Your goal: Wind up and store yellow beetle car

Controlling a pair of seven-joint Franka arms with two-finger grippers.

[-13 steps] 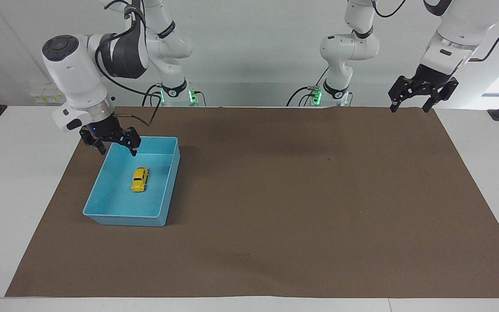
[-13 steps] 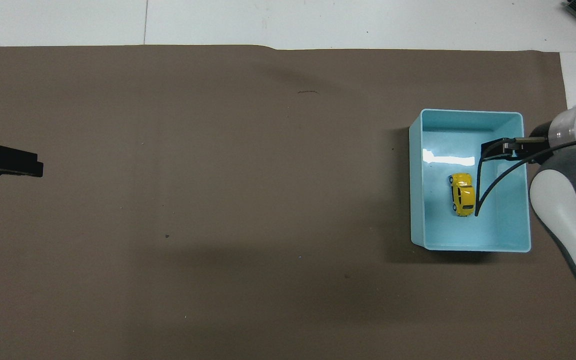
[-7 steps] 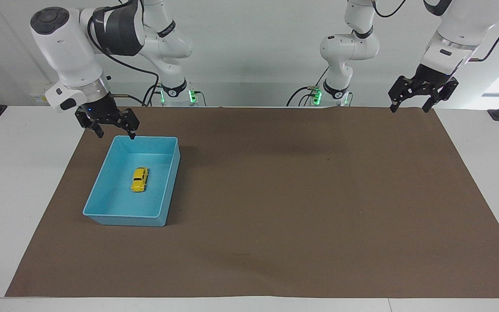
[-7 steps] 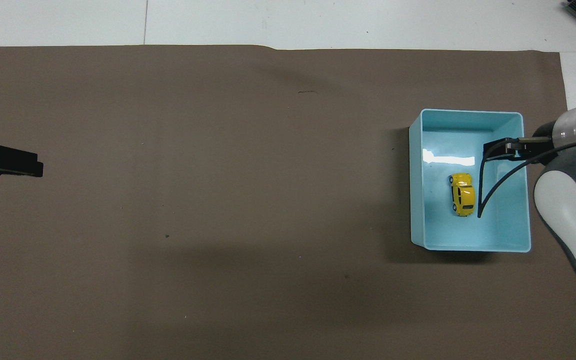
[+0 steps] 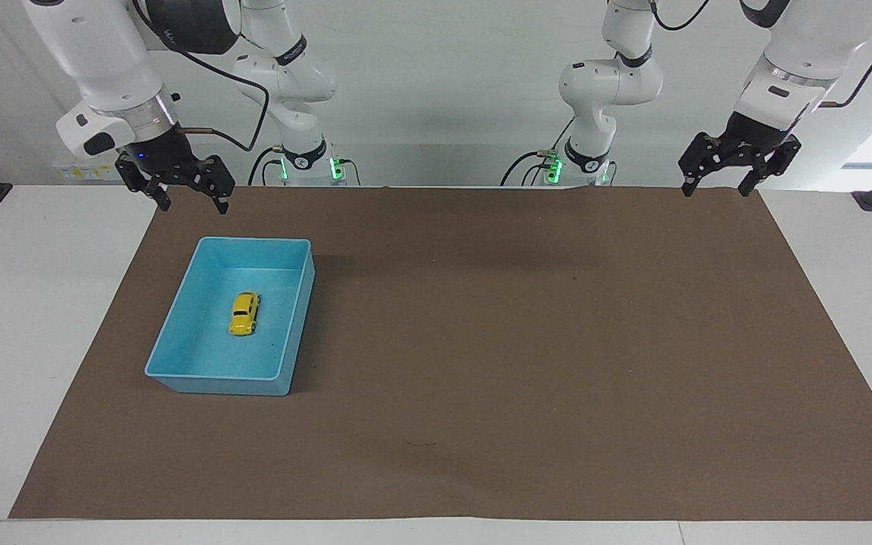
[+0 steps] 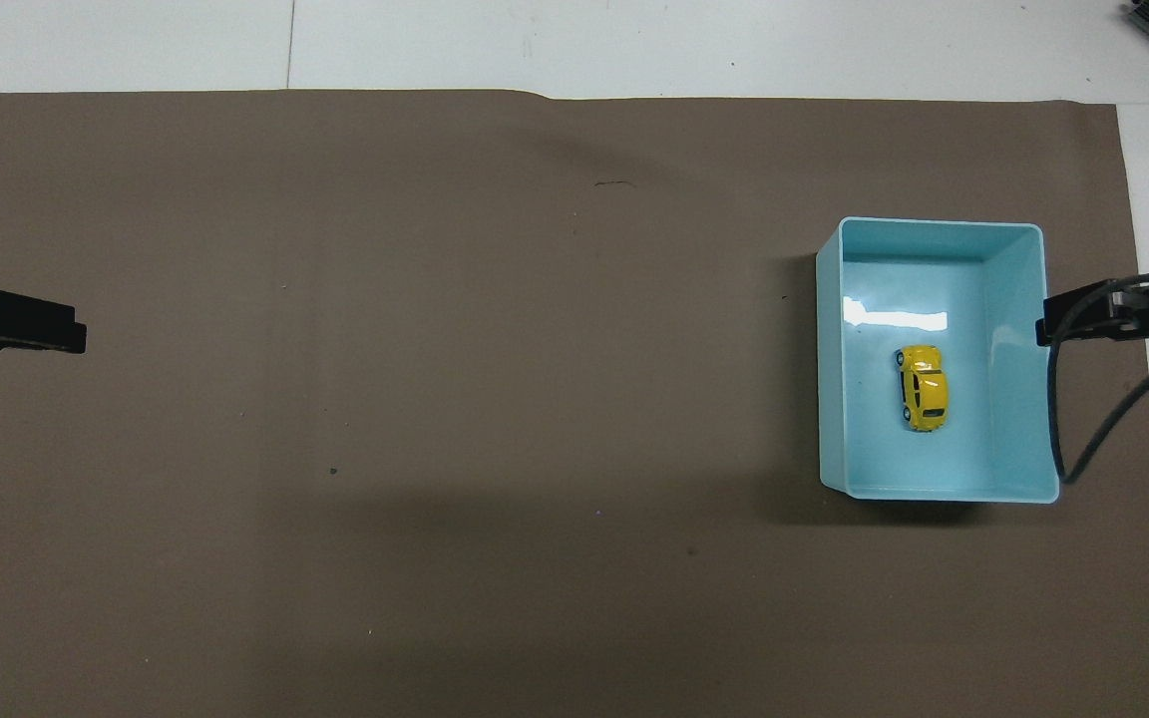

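The facing view shows the lower parts of both white robot arms, up at the top of the frame. The overhead view shows only the black tips of the two claws, poking in at the left and right edges.

In the facing view the right claw [image 5: 188, 193] hangs in the upper left of the frame, up in the air over the edge of the flat brown paper mat [image 5: 527, 341]. Its two fingers are spread apart and it holds nothing and touches nothing. In the overhead view the right claw [image 6: 1113, 317] sits at the right edge, just beside the box wall, with a black cable looping down from it.

The left claw [image 5: 739, 170] hangs in the upper right of the facing view, over the corner of the mat. It is spread apart too, with nothing in it. This arm waits. In the overhead view the left claw [image 6: 11, 322] shows as a dark bar at the left edge.

A light blue plastic box [image 5: 179, 318] with low walls sits on the mat in the left part of the facing view. The small yellow beetle car [image 5: 244, 313] stands on its wheels on the box floor, near the middle, touching no wall. The overhead view shows the box [image 6: 1018, 399] at the right and the car's [image 6: 923, 387] dark windows from above, with a bright shine on the box floor just above it.

The mat covers most of the white desk [image 5: 42, 303].
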